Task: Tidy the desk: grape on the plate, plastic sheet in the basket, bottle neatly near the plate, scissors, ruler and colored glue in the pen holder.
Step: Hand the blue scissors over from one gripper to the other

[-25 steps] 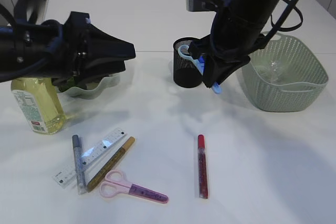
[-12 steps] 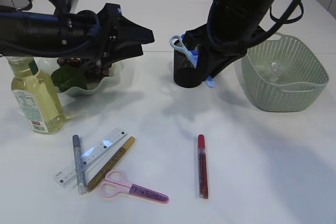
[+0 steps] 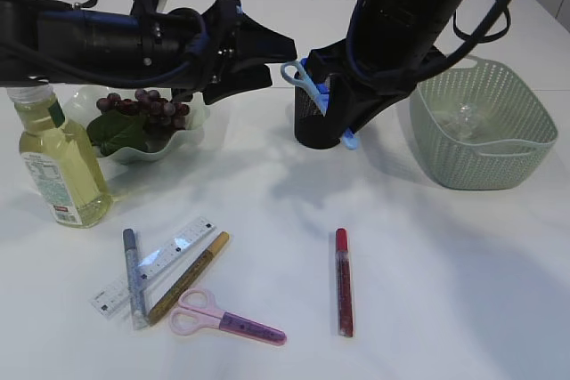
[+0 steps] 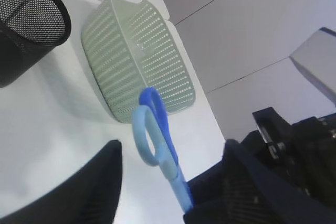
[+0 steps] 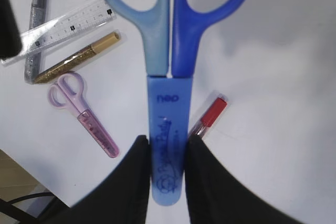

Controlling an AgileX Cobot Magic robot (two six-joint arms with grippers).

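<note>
Right tool [image 5: 167, 153]: pressed onto the sheath of the blue scissors [image 3: 322, 104], held beside the rim of the pen holder [image 3: 313, 122], toward the tabletop's far edge.

Left tool [image 4: 168, 182]: fingers spread, holding nothing, close by the same scissors.

Risk 1: the scissors hang outside the holder's mouth; letting go here likely drops them onto the tabletop.

Risk 2: the 2 arms crowd one spot; contact could tip the holder.

Pending near the front edge: pink scissors [image 3: 228, 319], ruler [image 3: 153, 266], 3 glue pens, including the red one [image 3: 343, 280].
</note>
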